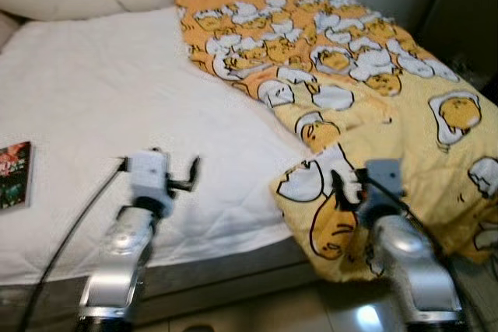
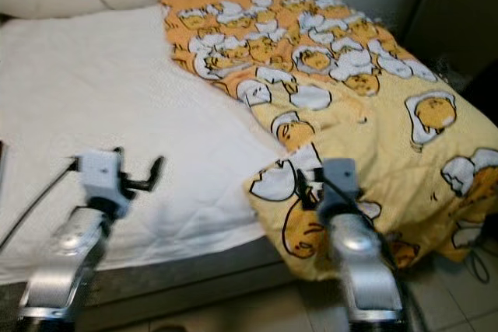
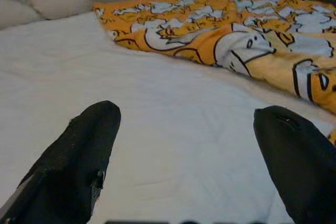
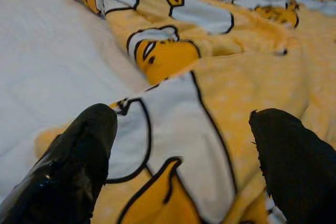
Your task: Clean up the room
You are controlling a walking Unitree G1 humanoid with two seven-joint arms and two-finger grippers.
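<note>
Blanket (image 4: 210, 108) beneath spread right jaws (image 4: 181, 145)

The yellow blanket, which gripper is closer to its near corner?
Right. The right gripper hangs open just above the blanket corner; the left gripper, also open, is over the white sheet, off to the side.

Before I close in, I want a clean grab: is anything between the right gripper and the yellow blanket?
Nothing visible. The right gripper hangs open right over the yellow blanket near its corner at the bed's edge, with only patterned fabric between its fingers.
</note>
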